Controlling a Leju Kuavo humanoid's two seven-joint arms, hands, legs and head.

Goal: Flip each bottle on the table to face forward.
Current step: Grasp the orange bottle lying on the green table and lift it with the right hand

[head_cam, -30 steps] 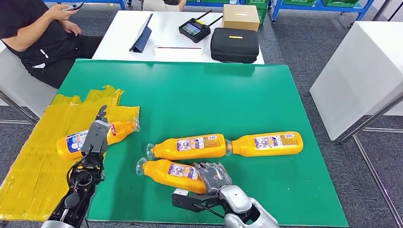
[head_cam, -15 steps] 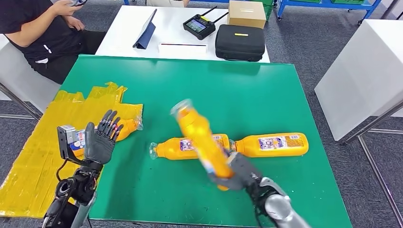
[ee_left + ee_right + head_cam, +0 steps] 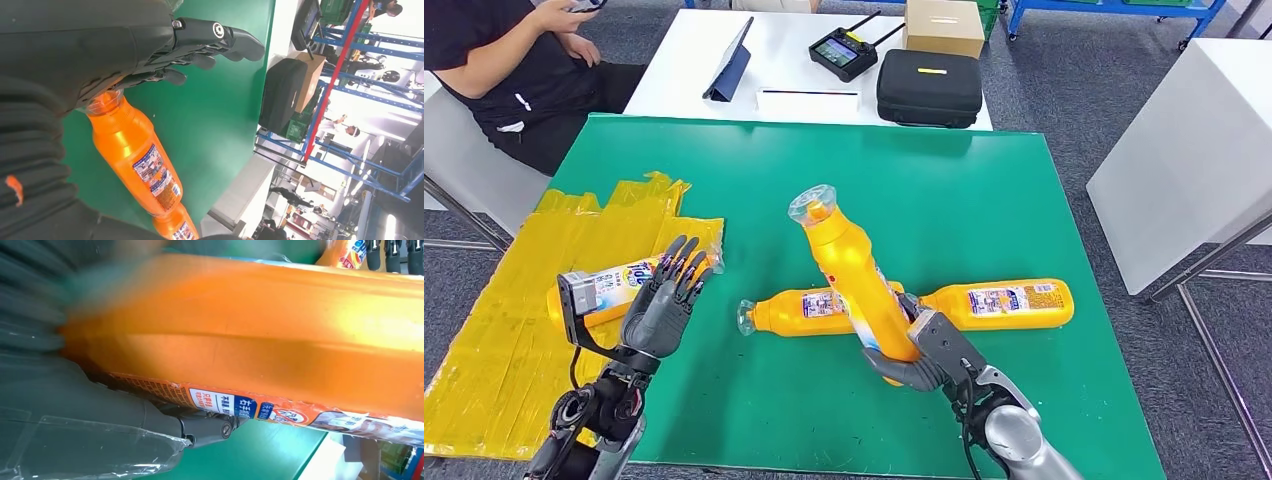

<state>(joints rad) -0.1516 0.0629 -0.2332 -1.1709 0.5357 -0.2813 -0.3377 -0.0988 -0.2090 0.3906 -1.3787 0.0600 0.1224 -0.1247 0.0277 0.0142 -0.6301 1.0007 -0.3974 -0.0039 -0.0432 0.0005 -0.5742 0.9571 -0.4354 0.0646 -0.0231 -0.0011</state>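
My right hand [image 3: 924,352] grips the lower part of an orange bottle [image 3: 849,272] and holds it lifted, tilted up with its clear cap toward the far left; the same bottle [image 3: 260,340] lies against the hand close up in the right wrist view. Two more orange bottles lie end to end on the green table: one in the middle [image 3: 796,312] and one to the right [image 3: 999,303]. A fourth bottle [image 3: 609,291] lies on the yellow plastic at the left. My left hand [image 3: 662,305] hovers open with its fingers spread, over the neck end of that bottle.
Yellow plastic sheet [image 3: 514,320] covers the table's left edge. A person in black [image 3: 499,70] sits at the far left. Behind the green table [image 3: 984,190] a white table carries a black case [image 3: 929,88], a cardboard box [image 3: 942,27], a controller [image 3: 844,52] and a tablet [image 3: 729,70].
My right hand has picked the front bottle off the table and raised it, tilted, cap up. My left hand has turned from edge-on to spread fingers and moved slightly right, over the neck end of the left bottle.
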